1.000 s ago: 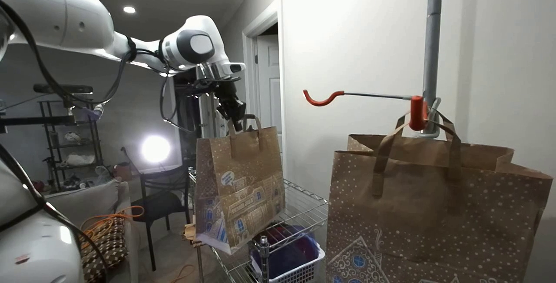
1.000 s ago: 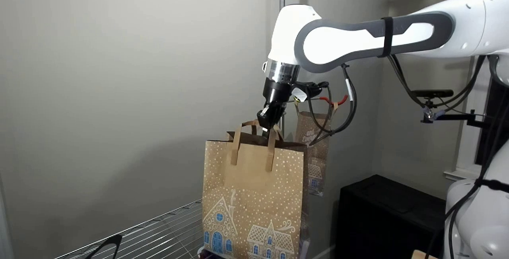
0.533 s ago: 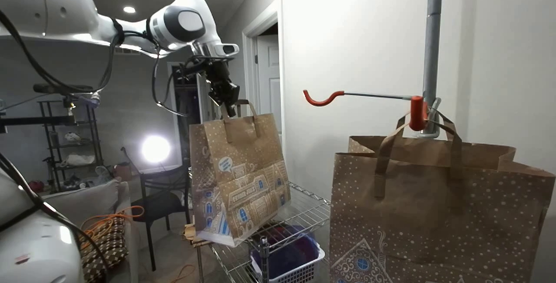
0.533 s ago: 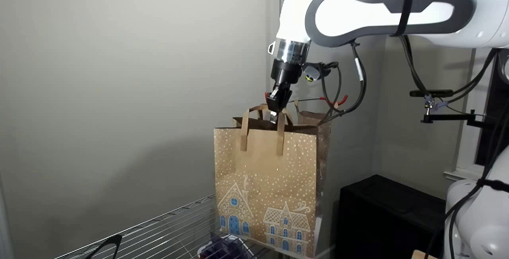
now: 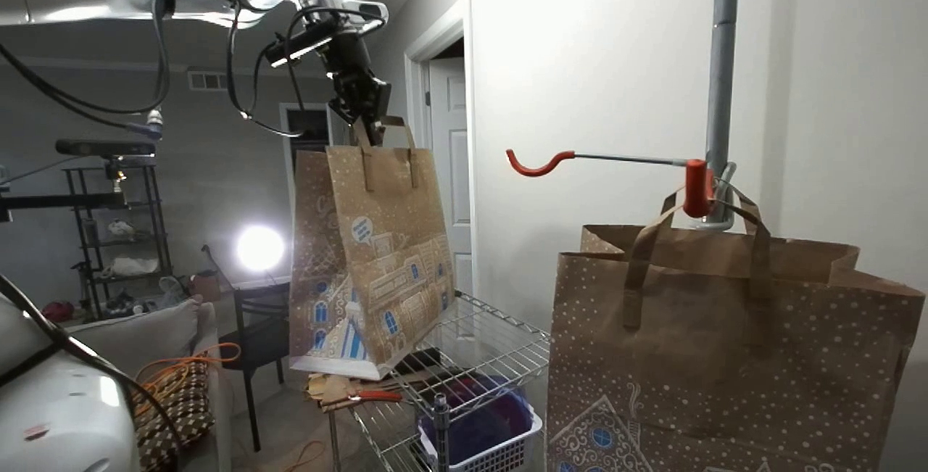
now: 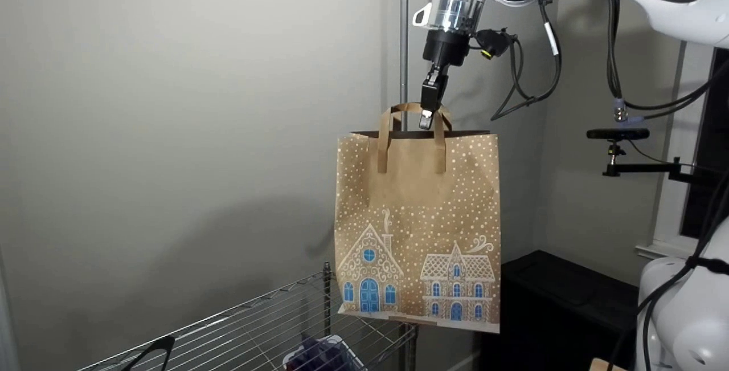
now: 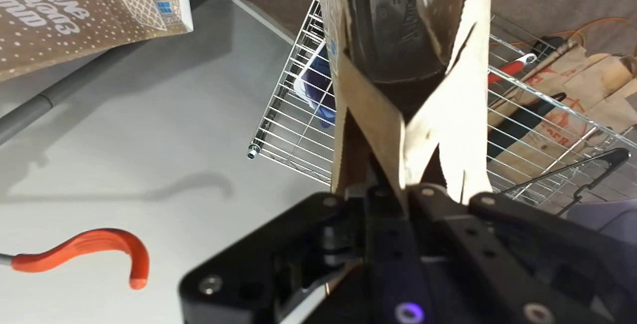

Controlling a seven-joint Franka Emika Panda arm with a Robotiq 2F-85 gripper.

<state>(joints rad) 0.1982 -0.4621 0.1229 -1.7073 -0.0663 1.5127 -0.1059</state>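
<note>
Working from the camera feeds, I have the gripper pointing down, fingers brought together with only thin paper between them. What it has hold of is the bag, by its handles: in the wrist view these draw together at the fingertips, which I take to be why the bag hangs near upright, mouth uppermost. In an exterior view the grip sits toward one leg of the loop rather than at its middle. The bag is suspended at the end of the rack; I see no contact with it, though depth is hard to judge. Inside lies a dark thing with lettering; cannot identify it, but its weight probably helps keep the paper walls taut. By contrast, the other bag hangs at the pole, handles looped at a red-ended peg, so the pole appears to carry it. A red hook juts out beside the same pole, tip curled up, presumably to stop anything hung there from sliding off. The basket sits low in the rack, under the upper wires, likely stowed there.
</note>
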